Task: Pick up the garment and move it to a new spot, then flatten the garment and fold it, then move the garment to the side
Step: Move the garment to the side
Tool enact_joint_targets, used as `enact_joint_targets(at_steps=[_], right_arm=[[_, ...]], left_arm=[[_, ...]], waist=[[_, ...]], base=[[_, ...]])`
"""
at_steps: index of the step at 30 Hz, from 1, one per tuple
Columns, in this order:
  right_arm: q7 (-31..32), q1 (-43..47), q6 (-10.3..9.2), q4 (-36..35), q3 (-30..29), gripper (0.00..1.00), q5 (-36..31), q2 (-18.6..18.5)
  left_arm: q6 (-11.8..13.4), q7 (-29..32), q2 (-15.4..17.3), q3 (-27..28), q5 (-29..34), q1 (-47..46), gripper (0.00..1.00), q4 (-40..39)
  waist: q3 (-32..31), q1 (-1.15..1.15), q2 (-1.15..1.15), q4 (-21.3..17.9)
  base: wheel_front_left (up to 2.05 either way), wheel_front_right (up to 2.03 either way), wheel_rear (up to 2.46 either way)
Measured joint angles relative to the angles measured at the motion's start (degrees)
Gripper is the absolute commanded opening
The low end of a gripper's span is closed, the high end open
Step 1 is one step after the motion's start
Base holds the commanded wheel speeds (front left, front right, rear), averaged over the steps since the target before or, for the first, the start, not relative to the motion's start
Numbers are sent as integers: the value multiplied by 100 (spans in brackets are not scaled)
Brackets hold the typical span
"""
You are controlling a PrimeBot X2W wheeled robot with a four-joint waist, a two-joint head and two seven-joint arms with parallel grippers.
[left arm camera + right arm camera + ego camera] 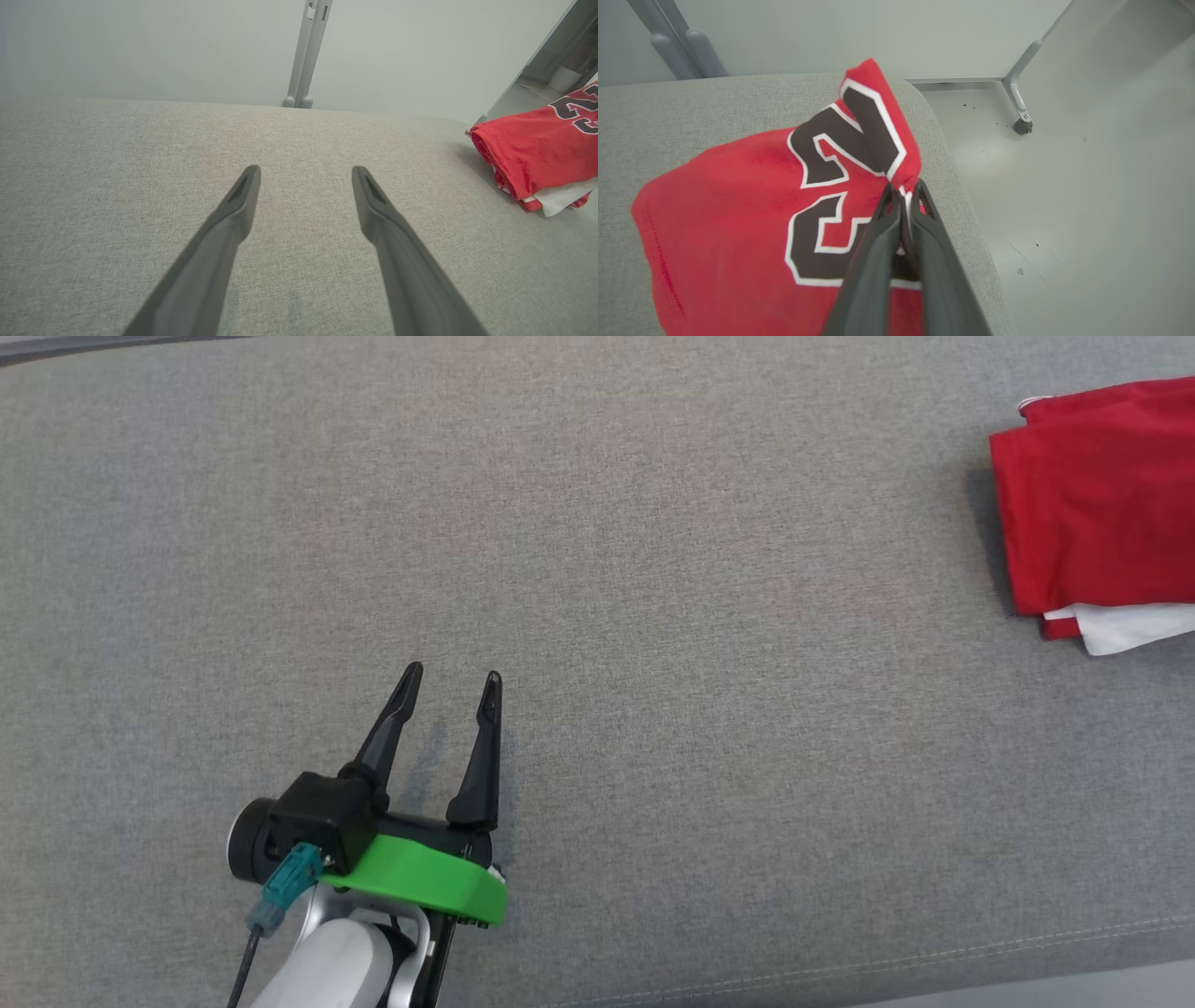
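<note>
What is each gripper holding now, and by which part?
The right gripper is shut on the red jersey, pinching a raised fold beside the printed number. The left gripper is open and holds nothing.

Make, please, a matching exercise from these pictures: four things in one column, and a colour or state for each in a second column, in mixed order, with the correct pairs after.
Column one
1. left end effector
2. right end effector
3. garment
4. number 23

Column two
A. red, lying at the right of the head view
B. shut, pinching cloth
C. dark with a white outline
D. open, over bare grey surface

Pairs: 1-D, 2-B, 3-A, 4-C
</note>
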Motion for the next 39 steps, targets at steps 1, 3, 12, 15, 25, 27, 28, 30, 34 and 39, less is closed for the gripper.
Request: enact_joint_targets(at_steps=[1, 3, 12, 15, 25, 27, 28, 30, 34, 39], right_arm=[[-46, -29, 0, 89, 15, 0, -56, -19], [-140, -110, 1, 307, 18, 0, -156, -56], [-576, -350, 1, 927, -78, 0, -647, -40], [-609, -366, 1, 955, -167, 0, -761, -19], [-661, -47, 3, 971, -1073, 100, -1278, -296], [-740, -20, 3, 972, -1248, 100, -1483, -278], [-765, 12, 3, 971, -1337, 100, -1560, -237], [-806, 37, 3, 975, -1513, 100, -1723, -131], [-1096, 47, 3, 972, -1801, 100, -2030, 51], [-1540, 37, 3, 975, -2016, 100, -2419, 331]], left_arm=[[0, 9, 7, -3, 10, -14, 100, -18], [1, 51, 22, -14, 22, -68, 100, -55], [52, 201, 168, -70, 156, -197, 100, -223], [60, 252, 183, -91, 176, -199, 100, -248], [110, 308, 259, -113, 192, -201, 100, -312], [127, 310, 277, -115, 192, -201, 100, -316], [127, 311, 286, -118, 192, -201, 100, -318], [129, 326, 301, -125, 192, -201, 100, -320], [129, 327, 303, -146, 191, -201, 100, -308], [132, 249, 303, -85, 147, -199, 100, -268]], waist=[[36, 0, 0, 26], [109, 0, 0, 77], [460, 0, 0, 297], [549, 0, 0, 353], [692, 0, 0, 345], [699, 0, 0, 310], [700, 0, 0, 289], [694, 0, 0, 246], [636, 0, 0, 177], [466, 0, 0, 107]], base=[[0, 0, 0], [0, 0, 0], [0, 0, 0], [0, 0, 0], [0, 0, 0], [0, 0, 0], [0, 0, 0], [0, 0, 0], [0, 0, 0], [0, 0, 0]])
